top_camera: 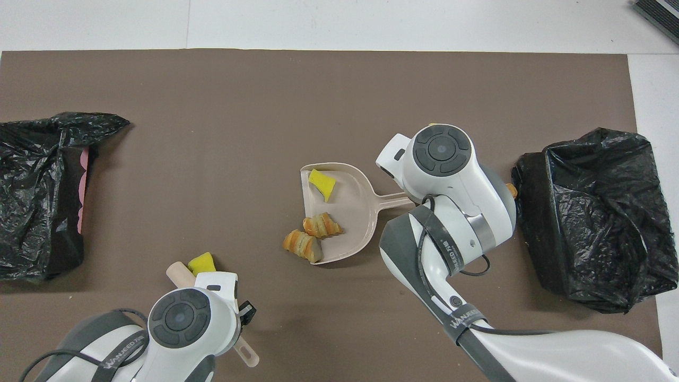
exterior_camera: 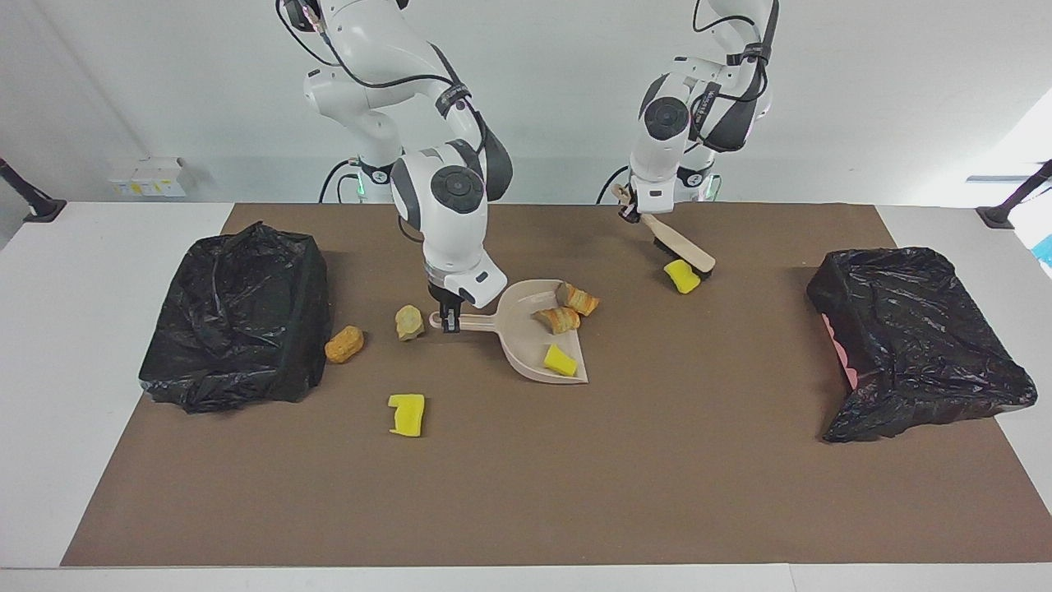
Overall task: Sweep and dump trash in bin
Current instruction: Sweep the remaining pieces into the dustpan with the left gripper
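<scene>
My right gripper point(exterior_camera: 448, 319) is shut on the handle of the beige dustpan point(exterior_camera: 526, 345), whose pan rests on the mat. In the pan lie a yellow sponge chunk point(exterior_camera: 560, 360) point(top_camera: 322, 184) and a bread lump point(exterior_camera: 559, 319) point(top_camera: 322, 225). Another bread lump point(exterior_camera: 578, 298) point(top_camera: 302, 245) sits at its lip. My left gripper point(exterior_camera: 631, 207) is shut on the handle of the beige brush point(exterior_camera: 680, 249); the brush head touches a yellow sponge point(exterior_camera: 681, 276) point(top_camera: 201, 262). Loose trash lies near the right arm's bin: a bread lump point(exterior_camera: 408, 321), an orange lump point(exterior_camera: 343, 344) and a yellow sponge point(exterior_camera: 407, 413).
Two bins lined with black bags stand on the brown mat, one at the right arm's end point(exterior_camera: 238, 316) point(top_camera: 589, 212), one at the left arm's end point(exterior_camera: 912, 329) point(top_camera: 37, 191). White table point(exterior_camera: 82, 271) surrounds the mat.
</scene>
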Controlling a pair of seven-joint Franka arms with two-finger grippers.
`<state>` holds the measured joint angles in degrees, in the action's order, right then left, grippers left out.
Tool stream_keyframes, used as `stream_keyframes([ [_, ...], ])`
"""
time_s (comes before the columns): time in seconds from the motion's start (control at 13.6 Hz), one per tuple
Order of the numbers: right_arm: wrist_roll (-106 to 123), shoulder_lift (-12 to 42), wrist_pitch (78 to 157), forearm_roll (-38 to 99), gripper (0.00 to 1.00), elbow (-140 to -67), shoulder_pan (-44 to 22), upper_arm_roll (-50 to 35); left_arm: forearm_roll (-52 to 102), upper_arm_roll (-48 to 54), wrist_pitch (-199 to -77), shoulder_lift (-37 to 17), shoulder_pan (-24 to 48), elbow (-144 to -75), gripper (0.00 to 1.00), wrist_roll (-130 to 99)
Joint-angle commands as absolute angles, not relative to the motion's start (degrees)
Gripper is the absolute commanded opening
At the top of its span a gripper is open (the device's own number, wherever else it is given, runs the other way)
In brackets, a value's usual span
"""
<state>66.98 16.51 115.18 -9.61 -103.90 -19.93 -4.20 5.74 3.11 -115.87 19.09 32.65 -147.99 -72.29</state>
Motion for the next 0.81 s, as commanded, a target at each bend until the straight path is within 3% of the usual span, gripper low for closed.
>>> stream_keyframes([
  [0.0,69.5,15.3,116.4,-8.3,0.00,-105.8,-19.5,-4.7,5.7,3.1,-124.6,16.5,32.7,-147.4,0.00,-71.7],
  [0.37,69.4,15.3,116.4,-8.3,0.00,-105.8,-19.6,-4.6,7.4,3.3,-131.9,3.7,33.7,-136.3,0.00,-66.1],
  [0.74,69.3,15.4,116.4,-8.3,0.00,-105.6,-19.5,-4.6,9.9,3.5,-139.1,1.6,38.0,-134.4,0.00,-57.9],
])
